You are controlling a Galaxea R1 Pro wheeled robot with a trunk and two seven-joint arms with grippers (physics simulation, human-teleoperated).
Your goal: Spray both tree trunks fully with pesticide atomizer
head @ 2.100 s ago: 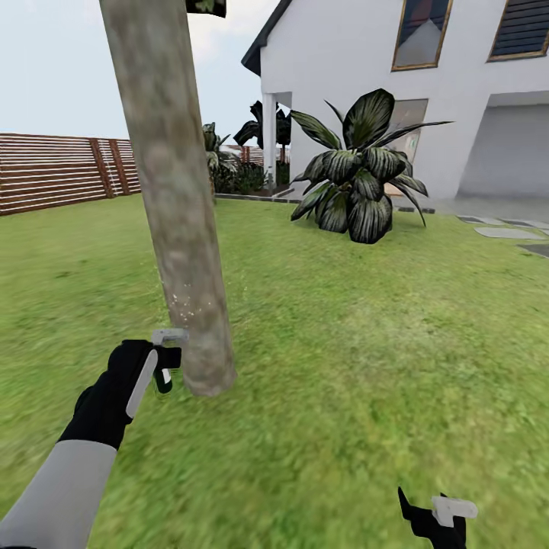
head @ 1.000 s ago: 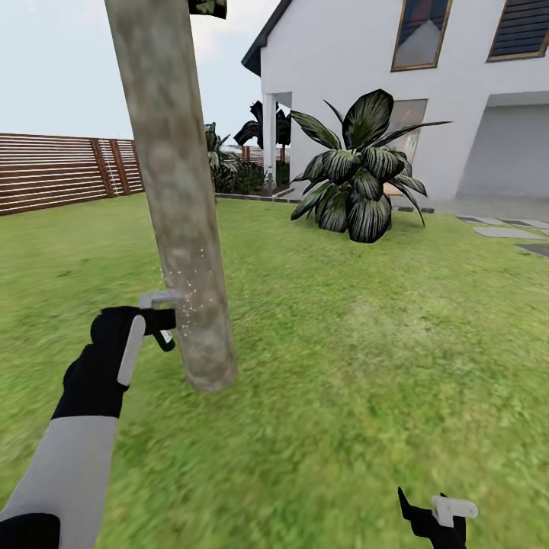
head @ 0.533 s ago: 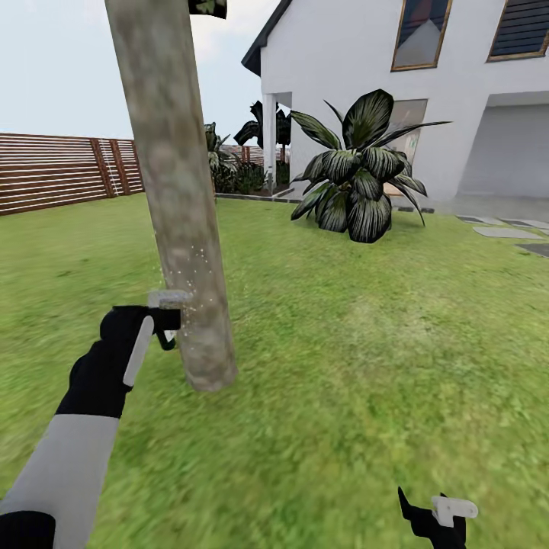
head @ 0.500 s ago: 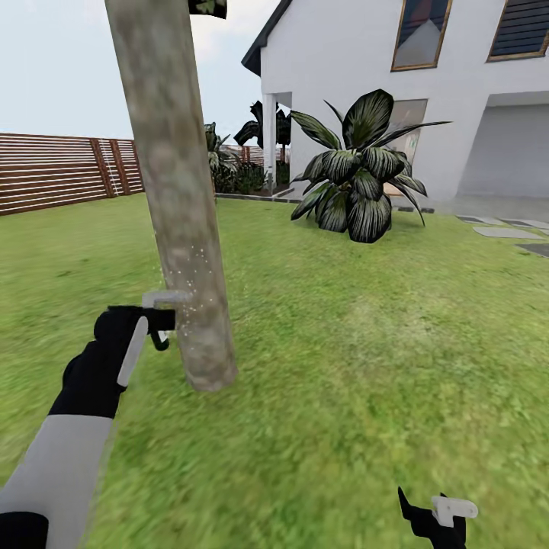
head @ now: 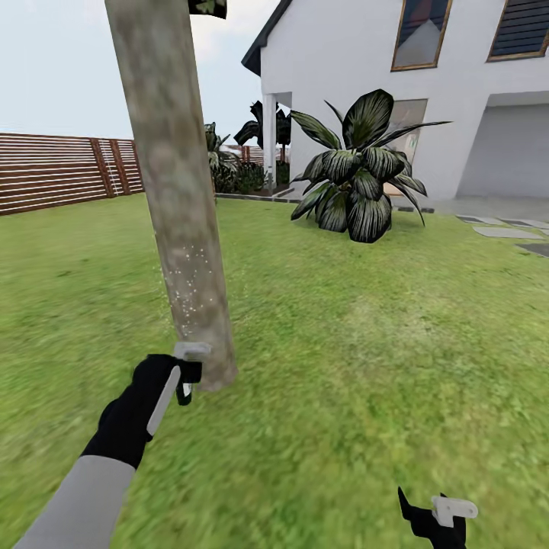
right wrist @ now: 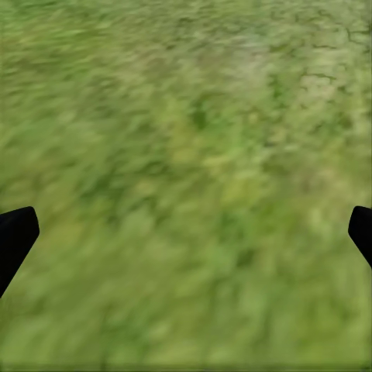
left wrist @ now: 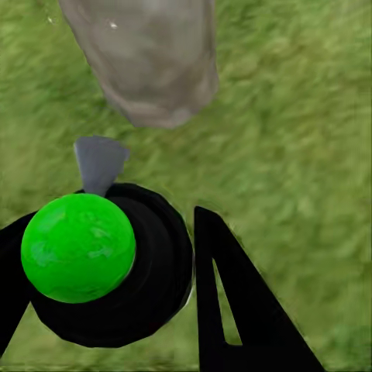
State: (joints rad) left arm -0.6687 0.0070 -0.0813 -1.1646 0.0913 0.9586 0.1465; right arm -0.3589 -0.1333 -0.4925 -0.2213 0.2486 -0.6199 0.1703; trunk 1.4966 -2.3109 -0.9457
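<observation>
A thick mottled grey-brown tree trunk [head: 177,191] rises from the lawn at the left of the head view. White pesticide specks [head: 191,293] dot its lower part. My left gripper [head: 183,374] sits low beside the trunk's base, shut on the pesticide atomizer [head: 185,392], a small dark bottle. In the left wrist view the atomizer [left wrist: 116,267] shows a black body with a green round top, its grey nozzle [left wrist: 98,161] aimed at the trunk's base [left wrist: 147,62]. My right gripper [head: 442,515] hangs low at the bottom right, open above bare grass [right wrist: 186,186].
A broad-leaved striped plant [head: 358,179] stands ahead in front of the white house [head: 412,91]. A brown slat fence [head: 61,171] runs along the far left. Grey stepping stones [head: 507,232] lie at the right. Lawn spreads between me and the plant.
My left arm dropped with the atomizer from mid-trunk height to near the trunk's base. The white specks now sit higher than the nozzle. The right arm stayed still.
</observation>
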